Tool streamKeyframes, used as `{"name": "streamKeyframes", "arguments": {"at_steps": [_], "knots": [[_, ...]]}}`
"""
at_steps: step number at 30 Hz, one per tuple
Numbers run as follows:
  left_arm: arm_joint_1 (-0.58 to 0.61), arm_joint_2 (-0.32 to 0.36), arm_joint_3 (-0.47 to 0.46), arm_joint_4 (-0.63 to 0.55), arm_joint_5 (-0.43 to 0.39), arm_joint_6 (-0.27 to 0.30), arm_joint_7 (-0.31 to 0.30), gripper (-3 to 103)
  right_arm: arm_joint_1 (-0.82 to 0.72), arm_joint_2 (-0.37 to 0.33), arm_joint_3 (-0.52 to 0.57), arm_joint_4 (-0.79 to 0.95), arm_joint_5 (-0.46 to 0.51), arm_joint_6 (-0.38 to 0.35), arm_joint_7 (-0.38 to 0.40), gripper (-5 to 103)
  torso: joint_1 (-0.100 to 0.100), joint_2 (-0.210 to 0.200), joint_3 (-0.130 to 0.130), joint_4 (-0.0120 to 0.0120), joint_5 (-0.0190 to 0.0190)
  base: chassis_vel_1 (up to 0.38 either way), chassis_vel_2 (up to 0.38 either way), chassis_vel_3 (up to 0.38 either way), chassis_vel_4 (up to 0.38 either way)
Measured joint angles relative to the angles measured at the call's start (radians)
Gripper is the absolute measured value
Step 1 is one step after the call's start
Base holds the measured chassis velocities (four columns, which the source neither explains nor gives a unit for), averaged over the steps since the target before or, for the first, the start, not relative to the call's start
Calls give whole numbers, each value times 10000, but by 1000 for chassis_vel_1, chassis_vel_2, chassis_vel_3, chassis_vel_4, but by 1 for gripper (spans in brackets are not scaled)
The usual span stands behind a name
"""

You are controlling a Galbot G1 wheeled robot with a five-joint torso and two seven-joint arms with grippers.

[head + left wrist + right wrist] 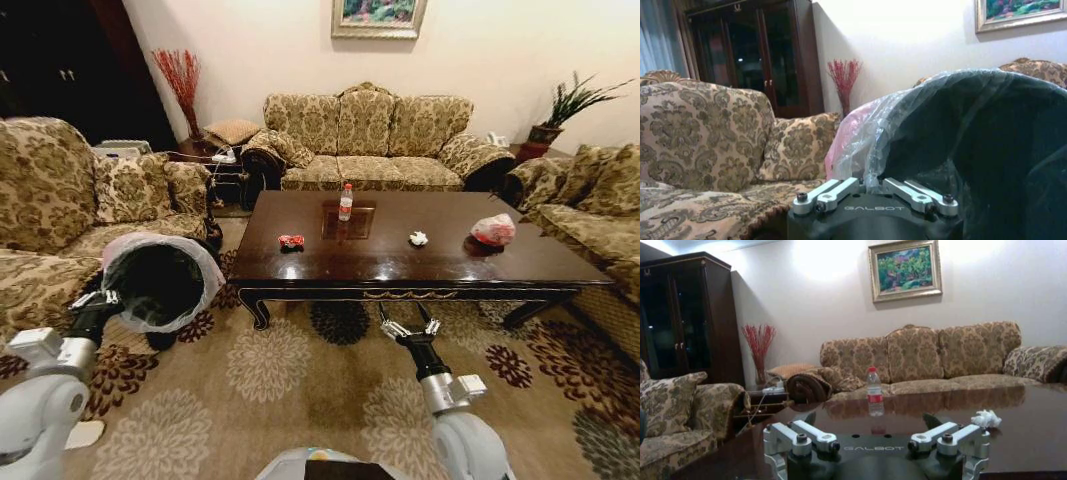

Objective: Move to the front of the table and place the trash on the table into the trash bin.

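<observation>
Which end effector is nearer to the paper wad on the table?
Right. The right end effector hovers open in front of the table's near edge, just short of the paper wad. The left end effector holds the trash bin off the table's left end.

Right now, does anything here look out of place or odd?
Yes. The small round bag-lined trash bin is tipped on its side, gripped at the rim by the left tool, mouth facing the robot. The right tool hangs open.
</observation>
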Motion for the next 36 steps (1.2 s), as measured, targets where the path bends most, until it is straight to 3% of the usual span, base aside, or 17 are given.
{"name": "streamKeyframes", "arguments": {"at_steps": [20, 36], "knots": [[-3, 0, 1, 0, 0, 0, 1, 0, 8, 0, 3, 0, 0, 0, 0, 100, 12, -3, 5, -2, -2, -195, 99, 186, -94], [2, 0, 0, 0, 0, 0, -1, 0, 0, 0, 0, 0, 0, 0, -1, 100, -4, 1, -1, 1, 0, -33, 44, 34, -49]]}}
